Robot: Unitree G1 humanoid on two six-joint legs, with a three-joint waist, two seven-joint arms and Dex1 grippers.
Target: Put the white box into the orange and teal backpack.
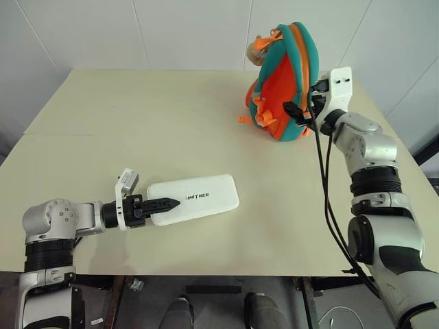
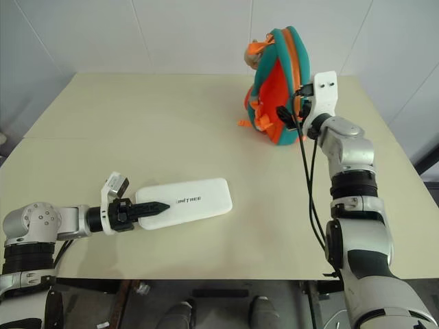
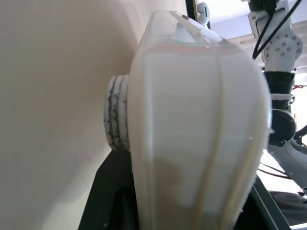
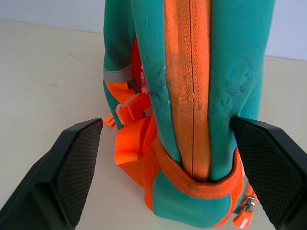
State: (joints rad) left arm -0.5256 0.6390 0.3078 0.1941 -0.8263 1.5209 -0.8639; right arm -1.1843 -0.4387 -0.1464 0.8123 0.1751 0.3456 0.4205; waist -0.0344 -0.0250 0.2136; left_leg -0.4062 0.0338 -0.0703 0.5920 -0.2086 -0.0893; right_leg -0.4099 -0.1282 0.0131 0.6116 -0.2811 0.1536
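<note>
Early days: my left claw point(image 1: 164, 203) is clamped on the box point(image 1: 195, 197), which lies on the worktop point(image 1: 137, 130). Right claw point(image 4: 168, 167) spread wide around the backpack point(image 1: 288, 82), zipper looks closed.

- The white box point(image 1: 194, 198), at the lower centre of the left eye view, looks like hard plastic, smooth and glossy, with small dark printed lettering.
- The orange and teal backpack point(image 1: 288, 79), upper right, is soft cloth: slightly fuzzy teal fabric, woven orange webbing straps, an orange zipper band down its middle.
- The table point(image 1: 158, 130) has a pale cream, matt, smooth top.
- The right gripper point(image 4: 168, 177) has black fingers point(image 4: 79, 165) whose pads are finely cross-hatched and rubbery-looking.
</note>
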